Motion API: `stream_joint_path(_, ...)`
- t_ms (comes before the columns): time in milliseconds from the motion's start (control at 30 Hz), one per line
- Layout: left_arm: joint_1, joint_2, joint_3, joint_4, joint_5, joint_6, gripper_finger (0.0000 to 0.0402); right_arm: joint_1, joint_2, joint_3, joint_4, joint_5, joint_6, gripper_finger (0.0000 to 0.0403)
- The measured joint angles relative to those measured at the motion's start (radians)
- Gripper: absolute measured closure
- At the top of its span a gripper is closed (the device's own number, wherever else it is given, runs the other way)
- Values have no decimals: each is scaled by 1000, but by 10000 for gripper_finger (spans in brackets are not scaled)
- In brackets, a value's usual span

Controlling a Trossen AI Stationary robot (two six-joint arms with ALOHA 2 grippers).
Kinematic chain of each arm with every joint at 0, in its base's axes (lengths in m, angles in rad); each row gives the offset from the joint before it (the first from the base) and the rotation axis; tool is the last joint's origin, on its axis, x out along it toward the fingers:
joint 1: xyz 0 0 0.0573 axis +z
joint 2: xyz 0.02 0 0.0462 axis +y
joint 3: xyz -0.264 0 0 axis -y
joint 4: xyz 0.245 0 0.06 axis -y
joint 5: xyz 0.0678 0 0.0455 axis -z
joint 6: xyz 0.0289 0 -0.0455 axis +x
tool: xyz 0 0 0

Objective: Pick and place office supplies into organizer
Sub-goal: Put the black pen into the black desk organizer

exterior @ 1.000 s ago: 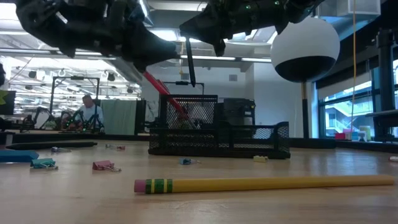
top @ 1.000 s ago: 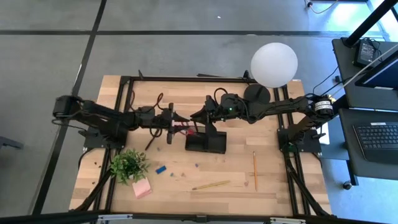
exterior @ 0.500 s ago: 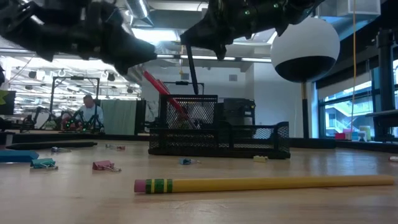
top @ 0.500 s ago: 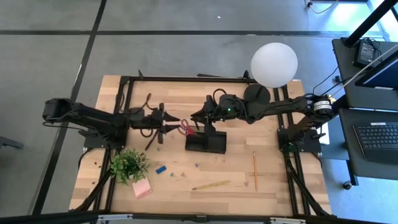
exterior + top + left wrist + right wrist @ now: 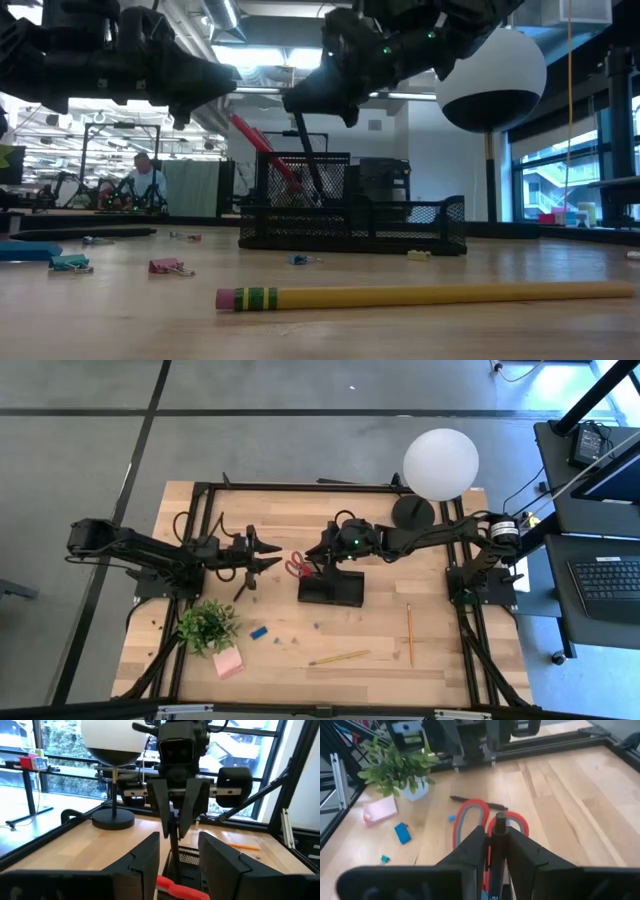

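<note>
The right gripper (image 5: pixel 496 851), squeezed shut on a dark pen (image 5: pixel 308 160) right over the organizer (image 5: pixel 350 215), should keep the pen straight up, go down slowly beside the red scissors (image 5: pixel 298 567) already standing in it, then let go, while the open, empty left gripper (image 5: pixel 268 556) waits beside the organizer.

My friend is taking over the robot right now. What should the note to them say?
Right tool: shut on a dark pen, lowering it into the organizer.
Left tool: open, empty, just left of the organizer.
Done: red scissors stand in the organizer's left end.
Left on the table: two pencils, pink sticky notes, blue eraser, a pen and small clips.
The plant stays.
</note>
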Motion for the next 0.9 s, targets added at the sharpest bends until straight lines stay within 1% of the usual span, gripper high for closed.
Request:
stream_joint_path(133,0,0,0,0,-12,0,272,0,0,0,-16,-3,-1,340)
stream_joint_path(333,0,0,0,0,-17,0,272,1,8,0,-81,-10,-2,330)
stream_joint_path(633,0,0,0,-1,-17,0,272,10,23,0,-80,-12,-28,326)
stream_joint_path(900,0,0,0,-1,-17,0,272,20,72,1,-73,-12,-30,321)
